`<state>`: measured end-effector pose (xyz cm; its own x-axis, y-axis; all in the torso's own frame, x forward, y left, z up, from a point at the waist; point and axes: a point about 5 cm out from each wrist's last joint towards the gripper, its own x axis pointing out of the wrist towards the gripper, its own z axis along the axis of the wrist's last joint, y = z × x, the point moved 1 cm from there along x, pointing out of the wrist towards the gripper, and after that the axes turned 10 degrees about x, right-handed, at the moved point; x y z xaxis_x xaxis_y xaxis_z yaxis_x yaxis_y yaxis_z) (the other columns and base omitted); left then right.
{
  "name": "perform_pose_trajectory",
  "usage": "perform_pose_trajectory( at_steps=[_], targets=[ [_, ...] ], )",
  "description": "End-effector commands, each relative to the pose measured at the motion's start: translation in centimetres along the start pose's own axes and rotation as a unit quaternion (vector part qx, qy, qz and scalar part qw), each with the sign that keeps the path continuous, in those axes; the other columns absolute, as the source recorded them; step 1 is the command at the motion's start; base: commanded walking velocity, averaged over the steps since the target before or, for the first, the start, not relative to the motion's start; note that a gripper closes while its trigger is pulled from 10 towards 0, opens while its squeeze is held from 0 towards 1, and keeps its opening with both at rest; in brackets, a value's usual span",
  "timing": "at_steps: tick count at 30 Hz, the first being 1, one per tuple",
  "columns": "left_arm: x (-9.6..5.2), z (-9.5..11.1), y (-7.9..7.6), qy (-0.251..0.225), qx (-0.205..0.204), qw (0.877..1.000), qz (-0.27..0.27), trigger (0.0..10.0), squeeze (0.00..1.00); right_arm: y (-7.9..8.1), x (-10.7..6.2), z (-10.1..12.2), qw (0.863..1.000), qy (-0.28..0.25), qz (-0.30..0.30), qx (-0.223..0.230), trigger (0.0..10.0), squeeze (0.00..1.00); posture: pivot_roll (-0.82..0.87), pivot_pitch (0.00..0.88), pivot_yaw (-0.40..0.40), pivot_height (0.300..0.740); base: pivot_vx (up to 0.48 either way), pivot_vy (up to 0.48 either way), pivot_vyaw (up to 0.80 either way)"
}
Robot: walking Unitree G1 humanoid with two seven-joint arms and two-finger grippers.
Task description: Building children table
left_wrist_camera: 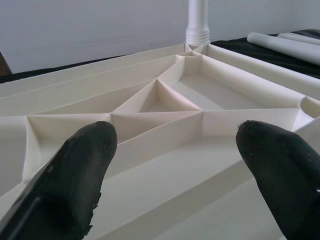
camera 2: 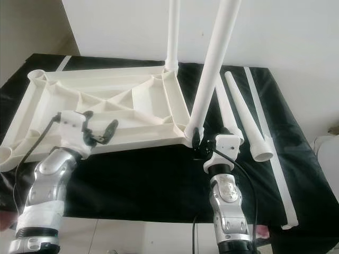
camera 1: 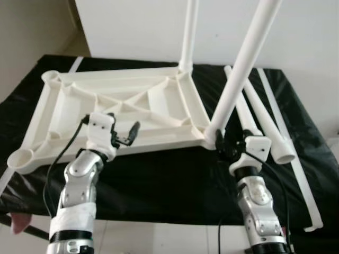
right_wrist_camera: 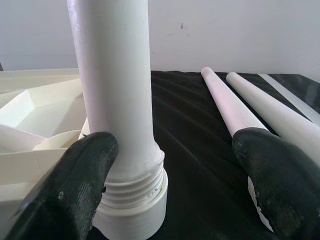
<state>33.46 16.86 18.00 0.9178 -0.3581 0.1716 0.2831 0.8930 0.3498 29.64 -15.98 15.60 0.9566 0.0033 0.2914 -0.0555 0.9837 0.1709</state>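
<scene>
The white tabletop (camera 1: 116,108) lies upside down on the black surface (camera 1: 175,180), reaching toward its left edge. 2 legs stand in its right-hand corners: the near leg (camera 1: 241,71) and the far leg (camera 1: 189,34). 2 loose legs (camera 1: 262,114) lie near the surface's right edge. The left hand (camera 1: 123,132) hovers released over the tabletop's ribs. The right hand (right_wrist_camera: 165,185) is spread, its left finger in front of the near leg's threaded base, the other off to the right.
</scene>
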Motion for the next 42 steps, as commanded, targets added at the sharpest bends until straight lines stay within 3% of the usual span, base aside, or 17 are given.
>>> perform_pose_trajectory(
  at_steps=[1,10,11,12,39,40,41,42],
  targets=[
    [-0.6,-0.5,1.2,0.016,-0.002,0.995,0.096,10.0,1.0,-0.1,0.0,0.1,1.0,0.002,0.004,-0.001,10.0,0.0,-0.05,0.126,-0.009,0.74,0.0,0.0,0.0],
    [-0.8,-0.5,1.3,0.019,0.009,0.995,0.101,10.0,1.0,-0.1,0.1,0.1,1.0,0.003,0.009,-0.003,10.0,0.0,-0.04,0.125,-0.018,0.74,0.0,0.0,0.0],
    [-0.8,-0.5,1.3,0.018,0.011,0.995,0.1,3.6,1.0,-0.1,0.1,0.1,1.0,0.003,0.01,-0.003,10.0,0.0,-0.05,0.125,-0.02,0.74,0.0,0.0,0.0],
    [-0.8,-0.3,1.1,0.008,0.007,0.995,0.096,0.0,0.0,0.0,0.2,0.2,1.0,0.003,0.011,-0.004,10.0,0.0,-0.05,0.126,-0.02,0.74,0.0,0.0,0.0],
    [-0.8,0.6,1.0,-0.018,0.034,0.995,0.088,0.0,0.0,0.0,0.1,0.3,1.0,0.0,0.01,-0.002,10.0,0.0,-0.05,0.141,-0.016,0.74,0.0,0.0,0.0],
    [-0.8,0.5,1.0,-0.014,0.036,0.995,0.089,1.8,0.0,0.0,0.1,0.4,1.0,0.0,0.01,-0.001,10.0,0.0,-0.05,0.141,-0.016,0.74,0.0,0.0,0.0],
    [-0.8,0.3,1.0,-0.009,0.039,0.995,0.09,10.0,0.0,0.0,0.1,0.4,1.0,0.0,0.01,-0.001,10.0,0.0,-0.05,0.141,-0.017,0.74,0.0,0.0,0.0],
    [-0.8,0.3,1.0,-0.007,0.039,0.995,0.09,10.0,0.0,-0.1,0.2,0.4,1.0,0.0,0.01,-0.001,10.0,0.0,-0.05,0.141,-0.017,0.74,0.0,0.0,0.0]
  ],
)
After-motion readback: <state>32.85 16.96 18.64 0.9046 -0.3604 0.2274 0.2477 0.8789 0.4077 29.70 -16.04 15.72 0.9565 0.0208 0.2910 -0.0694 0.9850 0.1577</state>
